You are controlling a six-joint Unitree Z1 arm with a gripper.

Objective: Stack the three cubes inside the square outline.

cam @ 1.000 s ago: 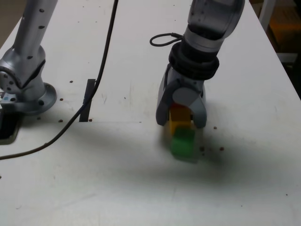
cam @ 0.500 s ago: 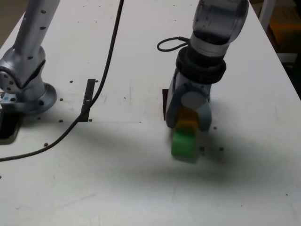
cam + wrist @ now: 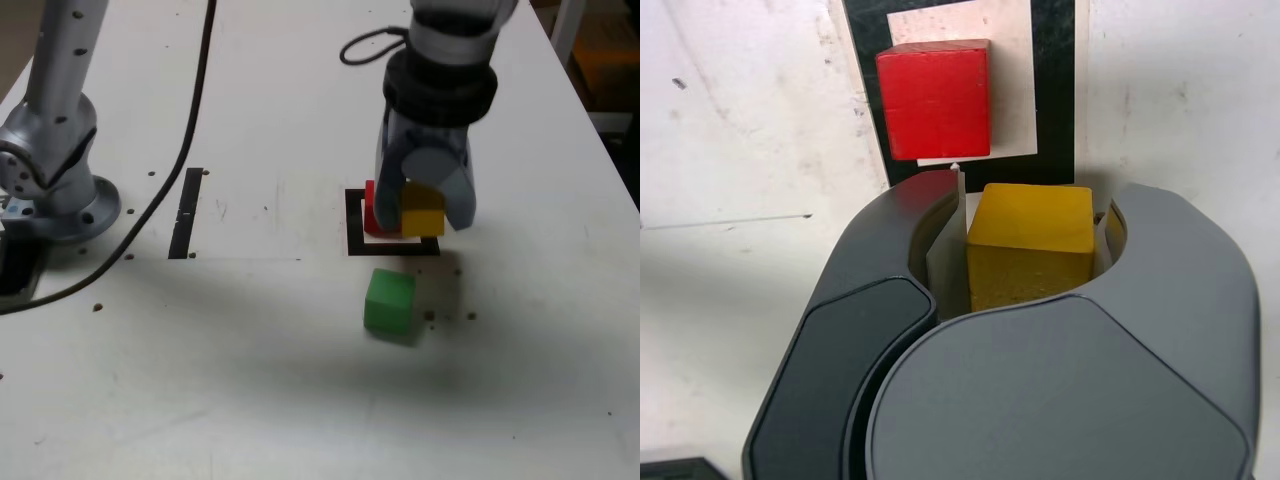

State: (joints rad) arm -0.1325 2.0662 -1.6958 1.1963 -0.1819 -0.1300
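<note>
My gripper (image 3: pixel 424 222) is shut on the yellow cube (image 3: pixel 422 214) and holds it off the table, over the exterior view's right part of the square outline (image 3: pixel 352 228). The red cube (image 3: pixel 371 208) stands inside that outline, just to the exterior view's left of the yellow one. In the wrist view the yellow cube (image 3: pixel 1028 245) sits between the dark fingers (image 3: pixel 930 215). Beyond them the red cube (image 3: pixel 934 98) rests on the white inside of the outline (image 3: pixel 1055 80). The green cube (image 3: pixel 389 302) stands alone on the table in front of the outline.
A straight black tape strip (image 3: pixel 186 212) lies at the exterior view's left. The arm's grey base (image 3: pixel 50 170) stands at the far left, with a black cable (image 3: pixel 165 190) trailing across the table. The table's right edge (image 3: pixel 600 130) is close by.
The gripper closed on the yellow cube next to the green one, then rose and moved back over the outline. The red cube and the outline now show.
</note>
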